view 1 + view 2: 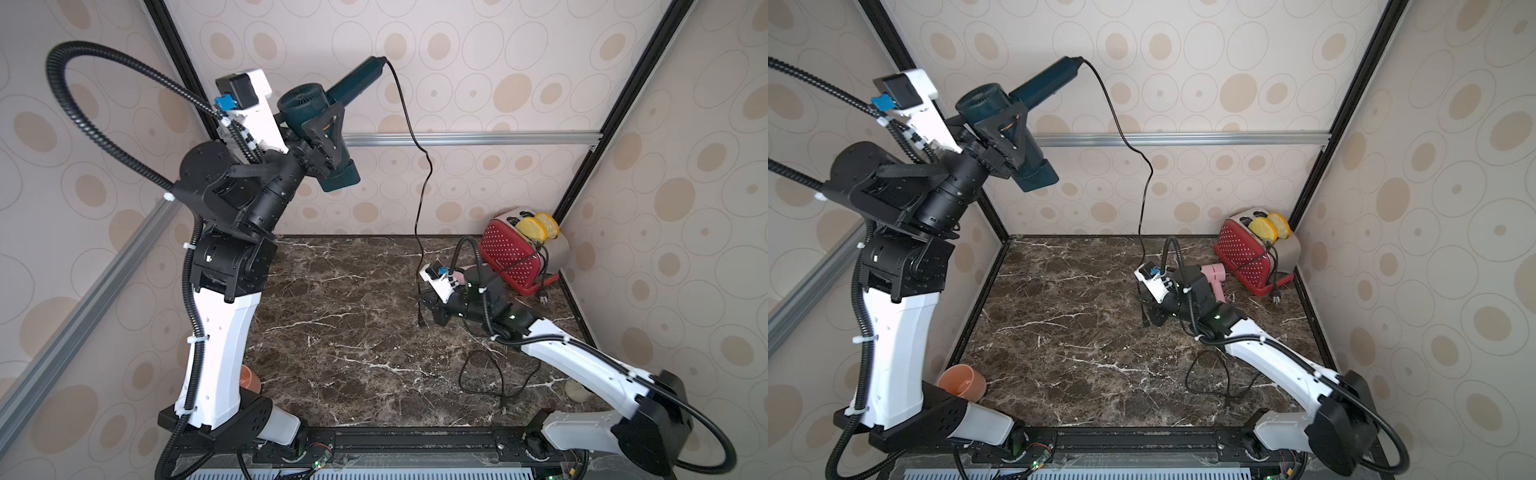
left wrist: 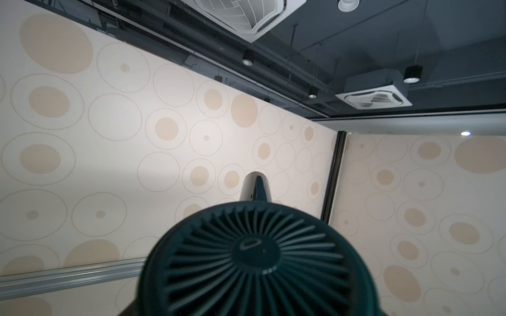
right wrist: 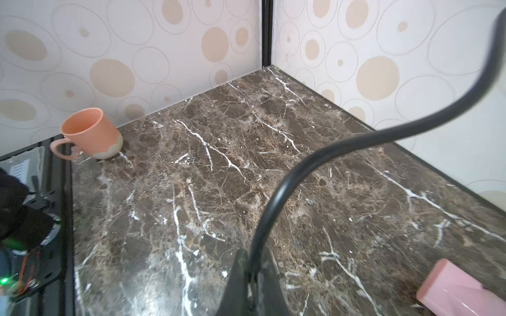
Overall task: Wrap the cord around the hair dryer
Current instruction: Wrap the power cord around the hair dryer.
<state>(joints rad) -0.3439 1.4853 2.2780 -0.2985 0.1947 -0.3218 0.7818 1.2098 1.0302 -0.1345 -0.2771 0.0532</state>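
Aloft, the hair dryer (image 1: pixel 307 102) tilts nozzle-down, handle slanting up.

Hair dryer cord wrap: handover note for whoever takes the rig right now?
Left gripper: shut on the teal hair dryer, held high near the back wall.
Right gripper: shut on its cord close to the plug, low over the marble tabletop.
Done: dryer and cord end both gripped; the cord hangs in a loose line from the handle end down to the right gripper.
Left: no turns around the dryer yet, so all the wrapping is to do. Mind the pink hair dryer lying behind the right arm.
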